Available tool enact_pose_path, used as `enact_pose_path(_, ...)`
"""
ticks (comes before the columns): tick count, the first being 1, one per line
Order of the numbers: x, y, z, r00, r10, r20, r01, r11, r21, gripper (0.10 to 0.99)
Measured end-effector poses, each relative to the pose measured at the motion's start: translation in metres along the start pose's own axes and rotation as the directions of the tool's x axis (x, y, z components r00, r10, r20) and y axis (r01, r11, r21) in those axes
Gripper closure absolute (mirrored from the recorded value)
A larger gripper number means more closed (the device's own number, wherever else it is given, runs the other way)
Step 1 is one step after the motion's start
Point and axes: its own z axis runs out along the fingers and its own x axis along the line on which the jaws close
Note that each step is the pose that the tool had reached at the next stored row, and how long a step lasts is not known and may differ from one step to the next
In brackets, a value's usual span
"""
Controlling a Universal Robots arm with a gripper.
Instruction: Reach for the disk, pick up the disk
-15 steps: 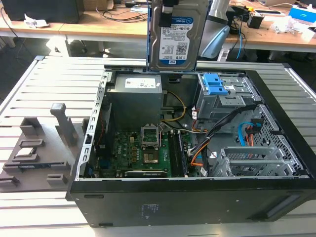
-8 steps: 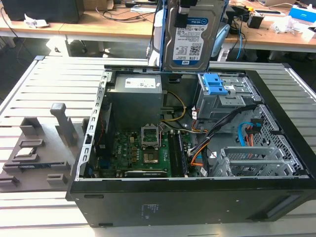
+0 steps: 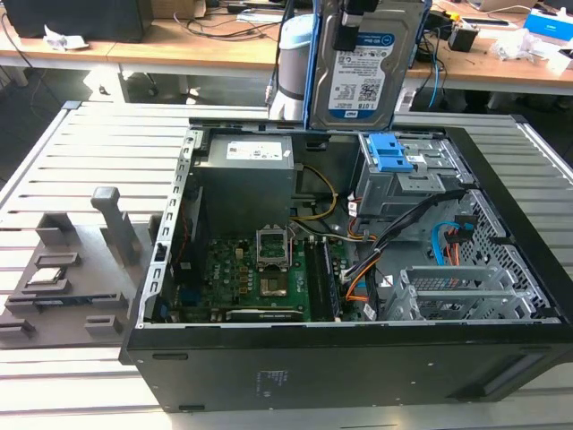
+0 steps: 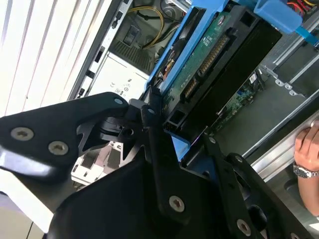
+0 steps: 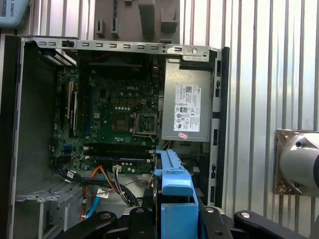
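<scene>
Between the jaws of the gripper (image 4: 178,130) sits the disk (image 3: 363,67), clamped.

tool (image 4: 175,128) held high, clamped on disk (image 3: 363,81)

A white-and-blue label (image 3: 358,85) with a barcode is covering the face of the disk (image 3: 367,63); its print is too small to tell. A white sticker (image 5: 186,112) with black print and small symbols is sitting on the grey box (image 5: 185,74) in a corner of the case (image 5: 124,46). White lettering is showing mid-board (image 5: 119,107), reading DELL.
</scene>
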Motion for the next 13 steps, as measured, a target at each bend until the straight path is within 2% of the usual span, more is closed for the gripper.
enact_pose_path(2, 0.0004, -0.0104, -0.0004, 1.0, 0.0, 0.0, 0.0, 1.0, 0.0, 0.718)
enact_pose_path(6, 0.0009, -0.0231, -0.0008, 1.0, 0.0, -0.0001, 0.0, 1.0, 0.0, 0.718)
enact_pose_path(9, 0.0015, -0.0364, -0.0013, 1.0, 0.0, -0.0001, 0.0, 1.0, 0.0, 0.718)
enact_pose_path(13, 0.002, -0.0485, -0.0017, 1.0, 0.0, 0.0, 0.0, 1.0, 0.0, 0.718)
